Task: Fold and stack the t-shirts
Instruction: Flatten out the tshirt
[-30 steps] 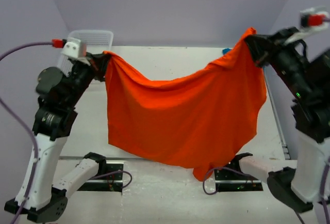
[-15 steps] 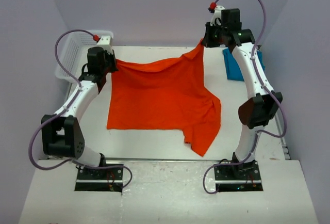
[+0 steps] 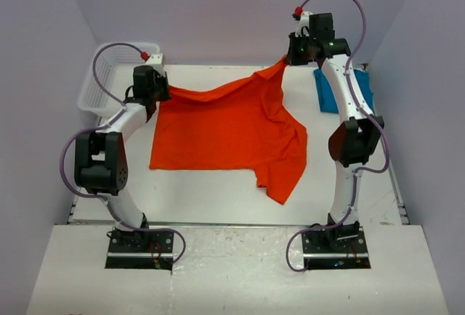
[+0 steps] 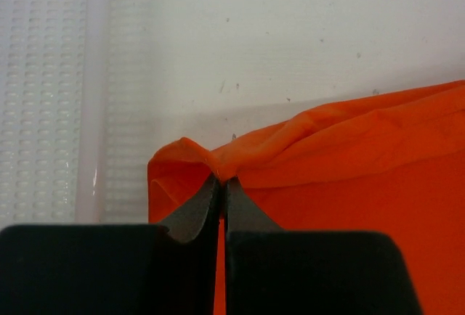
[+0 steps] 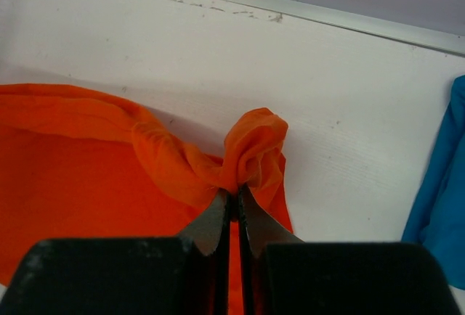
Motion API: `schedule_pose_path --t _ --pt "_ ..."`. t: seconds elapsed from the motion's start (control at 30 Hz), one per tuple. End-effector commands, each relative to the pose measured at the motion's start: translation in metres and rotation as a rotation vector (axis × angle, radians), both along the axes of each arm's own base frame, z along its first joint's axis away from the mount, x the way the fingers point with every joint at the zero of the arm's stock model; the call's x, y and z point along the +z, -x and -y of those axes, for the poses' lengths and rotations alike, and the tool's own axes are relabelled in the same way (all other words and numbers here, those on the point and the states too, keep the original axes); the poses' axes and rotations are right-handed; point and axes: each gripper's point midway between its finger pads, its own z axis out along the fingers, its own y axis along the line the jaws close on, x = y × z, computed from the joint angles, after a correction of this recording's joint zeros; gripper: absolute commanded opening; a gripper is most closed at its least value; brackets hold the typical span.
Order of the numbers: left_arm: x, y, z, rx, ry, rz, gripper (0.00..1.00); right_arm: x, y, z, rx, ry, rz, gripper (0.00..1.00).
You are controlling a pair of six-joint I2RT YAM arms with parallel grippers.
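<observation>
The orange-red t-shirt (image 3: 218,130) lies spread over the middle of the table, its near right corner bunched toward the front. My left gripper (image 3: 161,90) is shut on the shirt's far left corner (image 4: 203,159), the cloth pinched between its fingers. Far right, my right gripper (image 3: 287,59) is shut on a bunched corner (image 5: 247,152) of the same shirt, held well above the table. The teal-blue t-shirt (image 3: 338,90) lies folded at the back right, partly hidden behind the right arm; its edge (image 5: 439,199) shows in the right wrist view.
A white plastic mesh basket (image 3: 98,86) stands at the back left corner, just left of my left gripper; its wall (image 4: 51,97) fills the left of the left wrist view. The table's back edge (image 5: 290,14) runs close behind the right gripper.
Both arms have swung away from the camera to the far side, carrying the hanging orange-red shirt down until it lies spread on the table. Both grips on its corners have held.
</observation>
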Motion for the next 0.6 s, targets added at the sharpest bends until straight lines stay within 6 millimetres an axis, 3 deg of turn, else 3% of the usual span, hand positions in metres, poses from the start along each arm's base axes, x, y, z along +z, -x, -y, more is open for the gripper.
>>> schedule_pose_path --t 0.0,0.07,0.1,0.13,0.17,0.2,0.23,0.3,0.33,0.4,0.43,0.57 --pt "0.062 -0.012 0.005 -0.033 0.044 0.177 0.00 0.050 0.003 0.005 -0.014 -0.005 0.115 0.00" --pt "0.092 -0.004 0.012 -0.059 0.075 0.232 0.00 0.072 0.013 0.009 -0.040 0.009 0.154 0.00" --pt "0.106 0.002 0.022 -0.102 0.111 0.252 0.00 0.107 0.028 0.013 -0.054 0.015 0.221 0.00" --pt "0.140 0.014 0.026 -0.125 0.132 0.311 0.00 0.122 0.037 0.021 -0.090 0.041 0.250 0.00" --pt "0.158 0.023 0.035 -0.158 0.153 0.339 0.00 0.143 0.050 0.025 -0.106 0.039 0.291 0.00" --pt "0.180 0.036 0.045 -0.205 0.182 0.371 0.00 0.190 0.080 0.033 -0.122 0.021 0.385 0.00" --pt "0.216 0.058 0.050 -0.232 0.189 0.429 0.00 0.205 0.096 0.037 -0.136 0.017 0.418 0.00" --pt "0.260 0.088 0.068 -0.288 0.195 0.508 0.00 0.246 0.131 0.044 -0.181 0.015 0.528 0.00" --pt "0.289 0.115 0.071 -0.313 0.198 0.557 0.00 0.274 0.171 0.052 -0.190 0.000 0.604 0.00" --pt "0.325 0.149 0.078 -0.370 0.212 0.610 0.00 0.306 0.212 0.054 -0.195 -0.029 0.709 0.00" --pt "0.355 0.180 0.076 -0.389 0.216 0.678 0.00 0.328 0.251 0.062 -0.195 -0.054 0.783 0.00" --pt "0.412 0.249 0.072 -0.438 0.227 0.800 0.00 0.374 0.342 0.077 -0.169 -0.144 0.932 0.00"
